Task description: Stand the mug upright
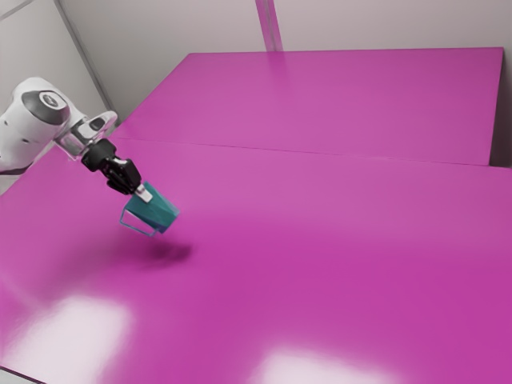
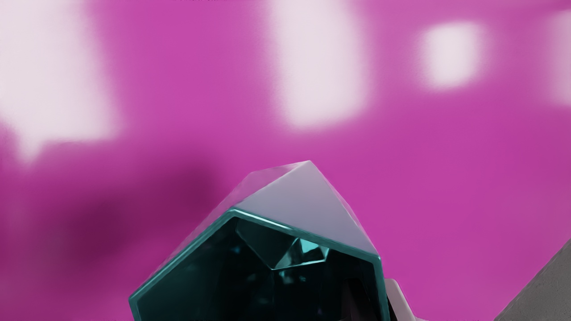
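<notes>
In the exterior view my gripper [image 1: 142, 190] is shut on the wall of the teal mug [image 1: 158, 213], which hangs tilted above the magenta table [image 1: 320, 264]. Its mouth leans up toward my hand, its base points down toward the exterior view's right, and the thin angular handle [image 1: 136, 227] sticks out on the lower left side. From the wrist view, the faceted mug [image 2: 303, 214] presents its dark open mouth; at its rim my gripper [image 2: 382, 304] has one finger inside and the other against the outside. The mug's lower rim is cut off there.
A shadow [image 1: 168, 253] lies on the table beneath the mug. Behind the near tabletop is another magenta surface [image 1: 344, 100], with a pale wall [image 1: 384, 24] beyond. Bright reflections cross the table, and a grey area [image 2: 544, 290] borders it in the wrist view.
</notes>
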Available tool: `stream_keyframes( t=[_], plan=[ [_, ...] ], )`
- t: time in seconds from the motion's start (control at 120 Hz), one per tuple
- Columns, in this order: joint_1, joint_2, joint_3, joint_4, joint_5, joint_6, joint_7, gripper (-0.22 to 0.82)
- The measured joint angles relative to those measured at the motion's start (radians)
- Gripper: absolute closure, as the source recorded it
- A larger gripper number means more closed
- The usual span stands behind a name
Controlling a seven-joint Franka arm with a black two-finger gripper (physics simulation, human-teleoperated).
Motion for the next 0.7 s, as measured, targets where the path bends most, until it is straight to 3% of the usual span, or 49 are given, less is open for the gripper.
stream_keyframes(
  t=[0.067,0.233,0.5,0.7],
  plan=[
    [-0.012,-0.016,-0.065,0.016,0.104,0.043,-0.036,0.78],
    [-0.069,-0.037,-0.153,0.023,0.321,0.161,-0.127,0.79],
    [-0.061,-0.048,-0.221,-0.040,0.438,0.356,-0.236,0.79],
    [-0.063,-0.037,-0.260,-0.091,0.516,0.428,-0.295,0.79]
  ],
)
